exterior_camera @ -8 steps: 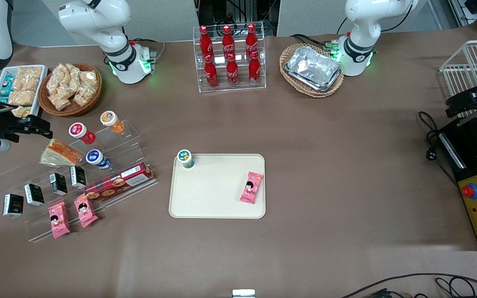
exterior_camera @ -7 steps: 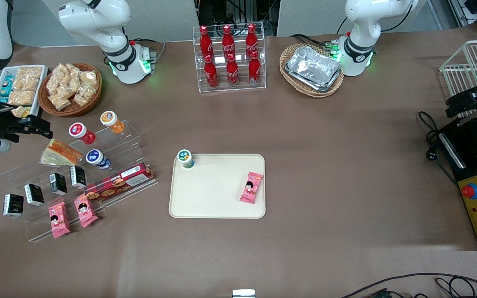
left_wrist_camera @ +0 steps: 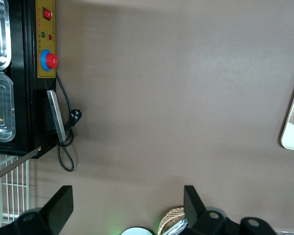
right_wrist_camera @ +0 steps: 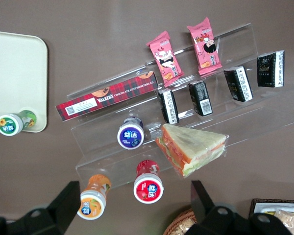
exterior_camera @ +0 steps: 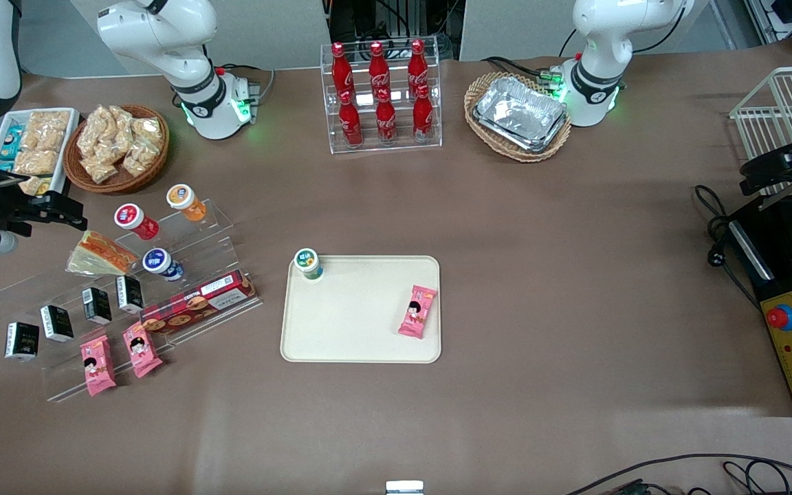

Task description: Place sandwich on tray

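**Reaching for the sandwich, nothing gripped yet**

The tray [exterior_camera: 360, 309], lower centre of the front view, is carrying a pink packet [exterior_camera: 417, 311] and a small cup [exterior_camera: 308, 263]; bare middle looks best for the drop. Sandwich [exterior_camera: 102, 253] is lying on the clear stepped stand [exterior_camera: 183, 275], mid-left, just beside a blue-lidded cup [exterior_camera: 161, 264]. Approach from above, avoiding the cups. Gripper [exterior_camera: 59, 210] is hovering near it at the left edge, fingers spread wide, empty.

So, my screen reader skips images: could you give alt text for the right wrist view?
Open gripper hovers above a wrapped sandwich lying on a clear acrylic stand among small bottles and snack packets; a corner of the beige tray shows too.
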